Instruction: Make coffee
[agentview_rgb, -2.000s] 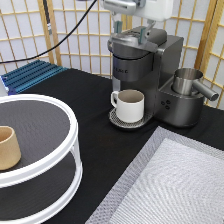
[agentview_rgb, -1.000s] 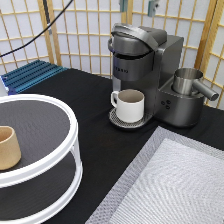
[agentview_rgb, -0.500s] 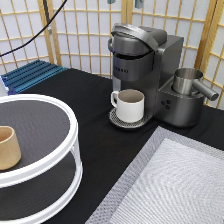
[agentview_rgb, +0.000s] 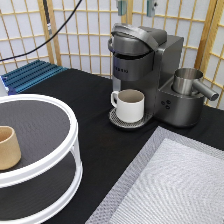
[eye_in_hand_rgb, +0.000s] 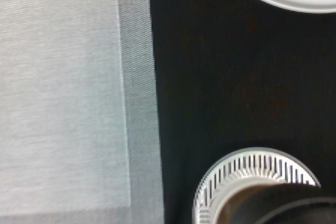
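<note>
While only the two tips of the gripper (agentview_rgb: 136, 5) show at the far edge above the coffee machine (agentview_rgb: 145, 70), they stand spread with nothing between them; no pod of coffee is visible anywhere, and whether one sits under the lid (agentview_rgb: 131, 35) cannot be told; the white mug (agentview_rgb: 130, 105) rests on the drip tray (agentview_rgb: 117, 120) beneath the spout, placed to catch a pour; a tan cup (agentview_rgb: 7, 147) sits apart on the round stand (agentview_rgb: 55, 160) at near left.
</note>
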